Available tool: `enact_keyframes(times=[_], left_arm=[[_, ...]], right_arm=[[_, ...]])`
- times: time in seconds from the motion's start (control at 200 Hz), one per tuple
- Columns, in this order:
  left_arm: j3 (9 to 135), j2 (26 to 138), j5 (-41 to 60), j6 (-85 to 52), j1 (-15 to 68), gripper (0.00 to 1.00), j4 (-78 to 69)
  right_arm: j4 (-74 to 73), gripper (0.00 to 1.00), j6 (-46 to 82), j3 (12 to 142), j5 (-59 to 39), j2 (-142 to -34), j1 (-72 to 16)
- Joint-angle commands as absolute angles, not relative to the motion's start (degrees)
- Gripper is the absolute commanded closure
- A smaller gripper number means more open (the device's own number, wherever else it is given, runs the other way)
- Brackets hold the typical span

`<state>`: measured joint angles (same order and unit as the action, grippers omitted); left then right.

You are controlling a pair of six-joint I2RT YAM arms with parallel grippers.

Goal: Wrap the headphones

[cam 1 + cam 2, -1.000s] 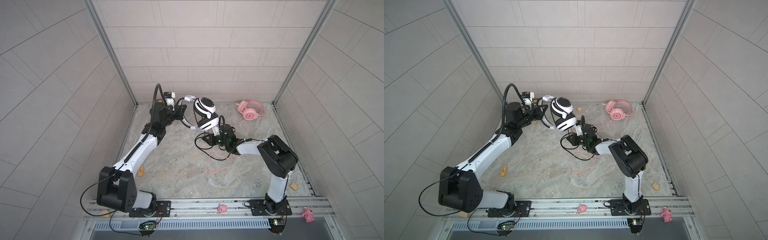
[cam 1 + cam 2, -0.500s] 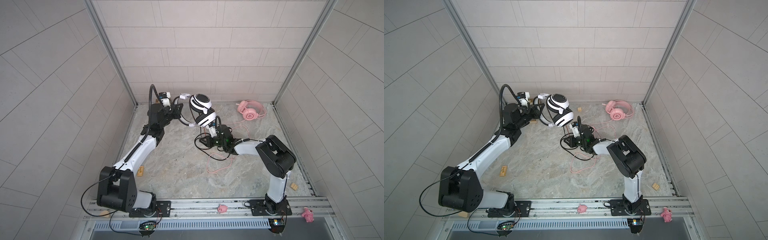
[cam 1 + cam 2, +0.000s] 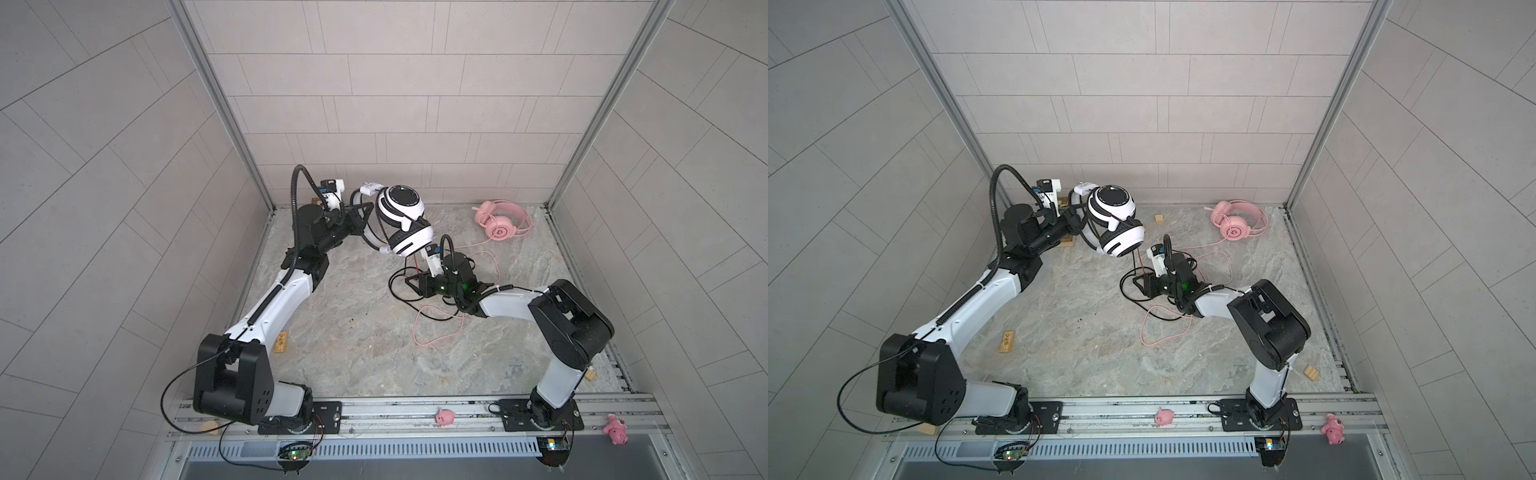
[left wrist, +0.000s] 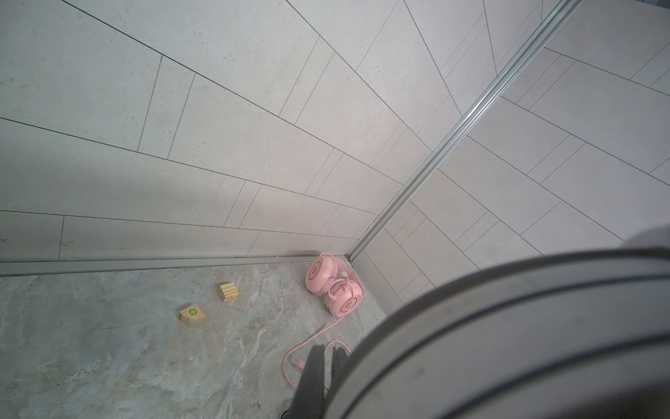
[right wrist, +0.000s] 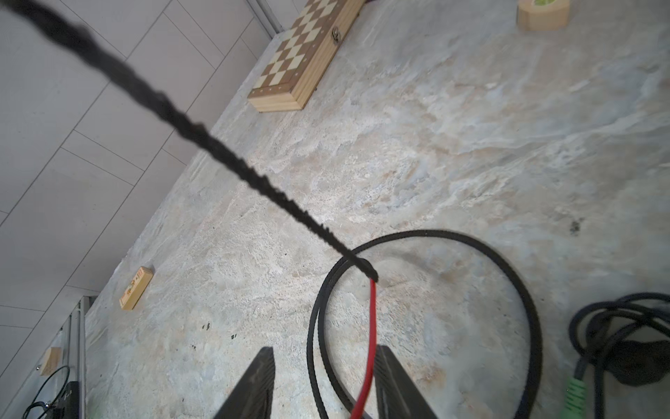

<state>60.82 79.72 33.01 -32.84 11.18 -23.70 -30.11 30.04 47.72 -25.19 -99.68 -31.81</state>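
Count: two headsets, each with one cord, and two pink pig toys [image 3: 444, 417] [image 3: 617, 432] on the front rail.

The white headphones [image 3: 401, 203] are off the table [image 3: 353, 332] near its middle, toward the back wall. Your left end effector [image 3: 358, 216] is clamped on the headband. The cups are stacked, the upper cup's black disc faces up, and the band arcs back toward the left arm. The ring of print on that disc is too small to read.

The black cord [image 5: 525, 290] hangs from the lower cup and loops on the table. It turns red [image 5: 371, 326] where it runs between the fingers of your right end effector [image 5: 322, 384], which stand apart around it.

The pink headphones [image 3: 500, 226] lie flat in the far right corner with the band toward the wall. The pink cord [image 3: 432, 332] trails to mid-table.

A folded chessboard box [image 5: 304, 54] lies by the left wall.
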Motion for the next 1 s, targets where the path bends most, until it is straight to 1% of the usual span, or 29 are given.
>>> enact_keyframes(times=[0.0, 0.025, 0.11, 0.145, 0.24, 0.425, 0.58, 0.59, 0.605, 0.62, 0.821, 0.996], left_arm=[[63.3, 77.1, 33.9, -34.1, 11.4, 1.00, -28.0], [63.5, 77.2, 34.1, -34.2, 11.5, 1.00, -28.0], [63.5, 77.2, 34.1, -34.5, 11.6, 1.00, -28.1], [63.6, 77.2, 34.2, -34.5, 11.6, 1.00, -28.1], [63.6, 77.2, 34.4, -34.7, 11.6, 1.00, -28.0], [63.6, 76.7, 34.4, -34.6, 11.6, 1.00, -27.9], [63.5, 76.9, 34.2, -35.0, 11.6, 1.00, -27.9], [63.5, 76.8, 34.2, -35.0, 11.5, 1.00, -27.9], [63.6, 76.8, 34.1, -35.0, 11.5, 1.00, -27.9], [63.5, 76.7, 34.2, -35.1, 11.5, 1.00, -27.9], [63.0, 75.4, 32.0, -34.7, 11.5, 1.00, -27.4], [62.7, 74.9, 31.5, -35.0, 11.4, 1.00, -27.6]], right_arm=[[-33.2, 0.42, 28.8, 47.1, -24.2, -98.6, -31.7], [-33.6, 0.36, 28.6, 47.2, -24.6, -98.8, -31.7], [-33.7, 0.33, 28.2, 48.3, -25.6, -99.6, -31.7], [-33.8, 0.28, 28.1, 48.9, -26.3, -100.1, -31.8], [-34.0, 0.28, 28.5, 51.3, -26.6, -101.7, -32.3], [-32.2, 0.26, 30.2, 58.9, -24.3, -108.7, -33.8], [-35.1, 0.25, 34.0, 62.6, -21.8, -113.3, -34.7], [-35.2, 0.24, 34.3, 62.8, -21.6, -113.5, -34.8], [-35.3, 0.19, 34.7, 63.0, -21.2, -113.8, -34.9], [-35.3, 0.18, 35.0, 63.3, -20.7, -114.1, -35.2], [-32.9, 0.18, 36.6, 62.7, -10.5, -113.3, -37.3], [-39.8, 0.21, 45.1, 61.9, -3.7, -116.0, -38.3]])
